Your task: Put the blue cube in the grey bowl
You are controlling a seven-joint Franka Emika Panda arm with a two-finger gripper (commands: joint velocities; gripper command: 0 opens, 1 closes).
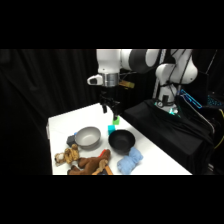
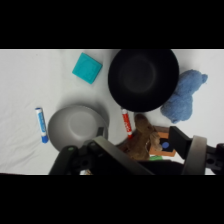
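The small teal-blue cube rests on the white table between the grey bowl and the black bowl, touching neither. My gripper hangs well above the table, over the brown plush toys in front of the cube, open and holding nothing. In the wrist view the blue cube lies at the upper left, the grey bowl sits empty lower left, and the gripper frames the bottom edge with its fingers wide apart.
A bright green cube sits just behind the blue one. The black bowl is empty. A light-blue cloth lump, brown plush toys, a blue marker and a red marker lie around the bowls.
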